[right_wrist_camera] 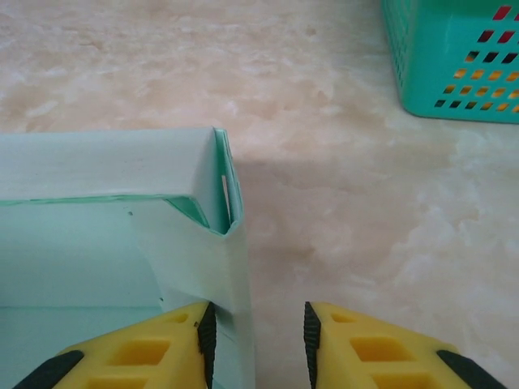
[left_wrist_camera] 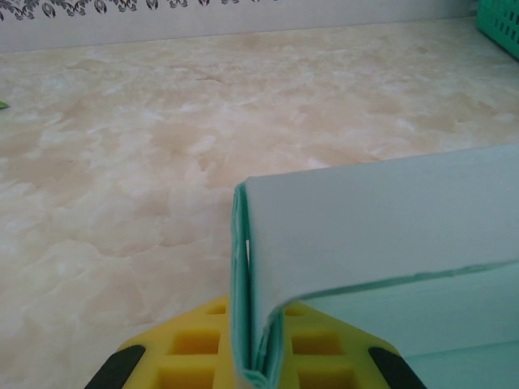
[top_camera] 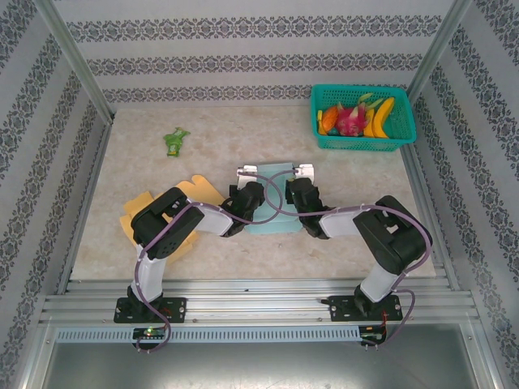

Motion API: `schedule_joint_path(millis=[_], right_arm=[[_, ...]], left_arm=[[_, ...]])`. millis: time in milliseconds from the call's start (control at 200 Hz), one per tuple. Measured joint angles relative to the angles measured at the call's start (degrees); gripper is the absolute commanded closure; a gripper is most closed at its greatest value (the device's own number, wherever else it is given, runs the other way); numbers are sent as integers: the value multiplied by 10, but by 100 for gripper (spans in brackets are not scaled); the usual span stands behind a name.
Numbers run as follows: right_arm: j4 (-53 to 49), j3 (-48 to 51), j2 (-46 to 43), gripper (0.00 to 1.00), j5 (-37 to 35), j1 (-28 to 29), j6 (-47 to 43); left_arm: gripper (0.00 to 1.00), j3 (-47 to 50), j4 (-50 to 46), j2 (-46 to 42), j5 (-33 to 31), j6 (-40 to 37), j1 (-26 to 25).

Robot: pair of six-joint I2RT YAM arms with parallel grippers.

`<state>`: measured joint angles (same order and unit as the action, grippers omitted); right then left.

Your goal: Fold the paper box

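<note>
Table: beige marble-patterned tabletop (top_camera: 243,138).
Basket: green plastic mesh basket (top_camera: 362,142), far right corner.
Box: pale teal paper box (left_wrist_camera: 381,219), mid-table between both grippers.
Left gripper (left_wrist_camera: 259,356): we see it clamped on the box's left wall.
Right gripper (right_wrist_camera: 259,340): jaws apart, with the box's right wall between them.

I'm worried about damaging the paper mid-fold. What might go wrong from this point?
1. The left fingers pinch the paper box at a thin, doubled corner wall. A sideways pull there may tear or crease it.
2. The right fingers are open, and the side wall stands unheld beside one of them. That corner may unfold if the box is shifted.
</note>
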<state>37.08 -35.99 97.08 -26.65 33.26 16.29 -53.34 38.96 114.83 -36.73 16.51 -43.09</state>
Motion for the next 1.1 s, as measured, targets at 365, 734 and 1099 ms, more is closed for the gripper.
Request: schedule_joint_path(millis=[365, 734, 1099], right_arm=[[32, -18, 28, 63, 54, -21, -28], [24, -28, 37, 91, 14, -12, -37], [-41, -37, -21, 82, -87, 17, -22]], left_arm=[[100, -3, -3, 2, -4, 0, 1], [100, -53, -93, 0, -9, 9, 1], [100, -132, -283, -42, -70, 68, -31]])
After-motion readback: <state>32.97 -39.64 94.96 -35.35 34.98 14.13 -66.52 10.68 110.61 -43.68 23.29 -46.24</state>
